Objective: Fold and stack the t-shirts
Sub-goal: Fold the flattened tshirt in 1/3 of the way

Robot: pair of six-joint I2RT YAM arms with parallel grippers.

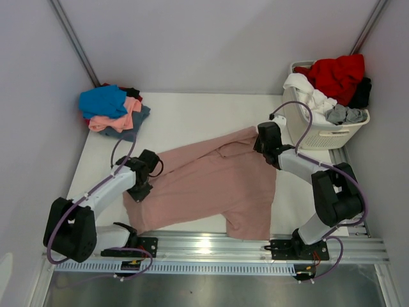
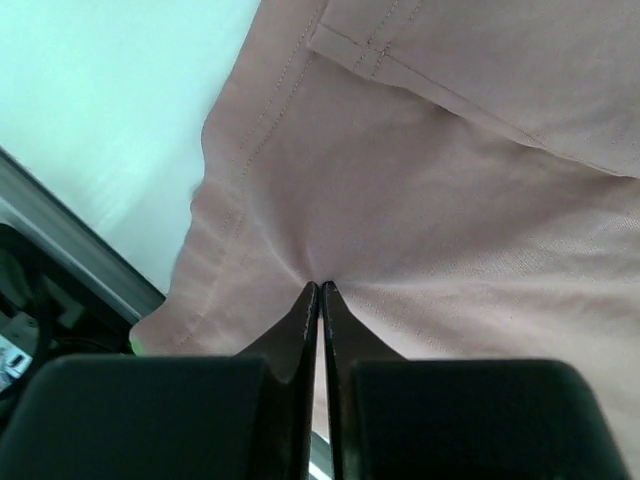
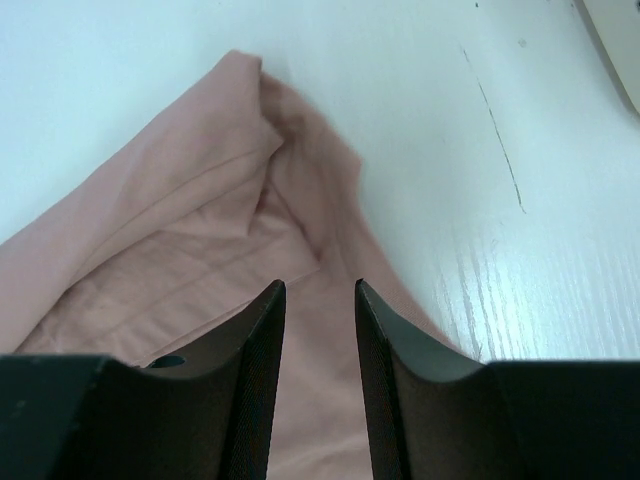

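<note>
**Ana:** Which step is the robot on?

**Ben:** It looks like spreading the pink t-shirt [image 1: 214,185] flat before the first fold. The left gripper [image 2: 320,285] has its jaws pinched shut on the shirt's left edge, and the cloth puckers at the tips. The right gripper [image 3: 320,288] sits low over the far right corner with its jaws apart and nothing between them.

**Ana:** What would make it go well?

**Ben:** The right arm should probably take that bunched corner by the seam, not the loose flap. Then both arms can draw apart gently, so the wrinkles pull out and the shirt doesn't slip off the bench [image 1: 192,115].

**Ana:** How does the shirt look?

**Ben:** It is dusty pink and lies slantwise across the middle of the bench, rumpled, with stitched hems showing. One sleeve is doubled over at the far corner. No print shows, so it may be face down. Folded t-shirts [image 1: 115,110] are piled at the far left, and more fill the laundry basket [image 1: 323,134] at the far right.
</note>
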